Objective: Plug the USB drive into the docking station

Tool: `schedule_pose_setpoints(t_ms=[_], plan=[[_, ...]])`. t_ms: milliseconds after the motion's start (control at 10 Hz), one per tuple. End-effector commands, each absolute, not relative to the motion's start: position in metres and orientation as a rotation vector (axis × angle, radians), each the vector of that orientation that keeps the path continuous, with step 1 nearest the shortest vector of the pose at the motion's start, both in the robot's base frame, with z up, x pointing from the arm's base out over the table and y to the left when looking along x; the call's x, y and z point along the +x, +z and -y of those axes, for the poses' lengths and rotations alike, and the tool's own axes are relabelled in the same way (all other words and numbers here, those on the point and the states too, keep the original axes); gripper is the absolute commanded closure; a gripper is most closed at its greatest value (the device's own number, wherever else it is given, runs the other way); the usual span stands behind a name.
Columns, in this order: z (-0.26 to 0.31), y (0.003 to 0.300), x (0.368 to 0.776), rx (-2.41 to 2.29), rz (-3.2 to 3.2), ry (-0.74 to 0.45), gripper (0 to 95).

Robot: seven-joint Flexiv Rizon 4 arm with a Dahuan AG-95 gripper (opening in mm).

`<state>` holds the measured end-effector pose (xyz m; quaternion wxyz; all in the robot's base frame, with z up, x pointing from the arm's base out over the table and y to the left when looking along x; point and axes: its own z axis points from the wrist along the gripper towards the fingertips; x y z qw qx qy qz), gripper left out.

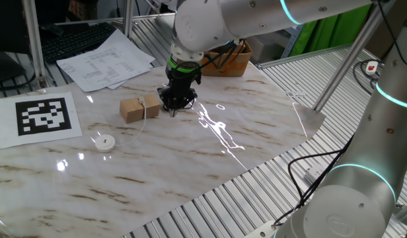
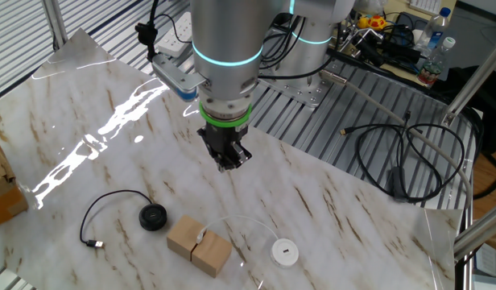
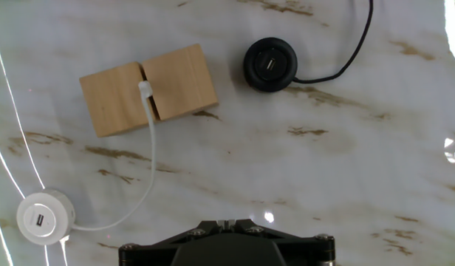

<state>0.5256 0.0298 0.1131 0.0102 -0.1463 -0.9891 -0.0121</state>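
My gripper (image 3: 226,224) hangs above the marble table (image 3: 323,185), its jaws closed on a small silver USB drive (image 3: 226,222) of which only the tip shows. A black round docking station (image 3: 270,64) with a USB slot on top and a black cable lies ahead to the right. It also shows in the other fixed view (image 2: 154,217), in front of the gripper (image 2: 226,159). A white round dock (image 3: 43,219) at lower left is wired to a split wooden block (image 3: 148,89). In one fixed view the gripper (image 1: 174,107) is just right of the block (image 1: 139,108).
A printed marker sheet (image 1: 43,116) and papers (image 1: 104,59) lie at the table's left. A cardboard box (image 1: 230,59) stands behind the arm. A power strip (image 2: 171,40) and coiled cables (image 2: 409,161) lie off the table's far side.
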Motion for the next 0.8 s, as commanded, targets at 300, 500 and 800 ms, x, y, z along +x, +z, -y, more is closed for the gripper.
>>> schedule_pose_setpoints(t_ms=[300, 500, 800], plan=[[-0.0292, 0.1138, 0.5248, -0.46, 3.079, -0.009, 95.0], [-0.0292, 0.1138, 0.5248, -0.338, 3.096, -0.025, 95.0], [-0.0292, 0.1138, 0.5248, -0.337, 3.085, -0.035, 76.0]])
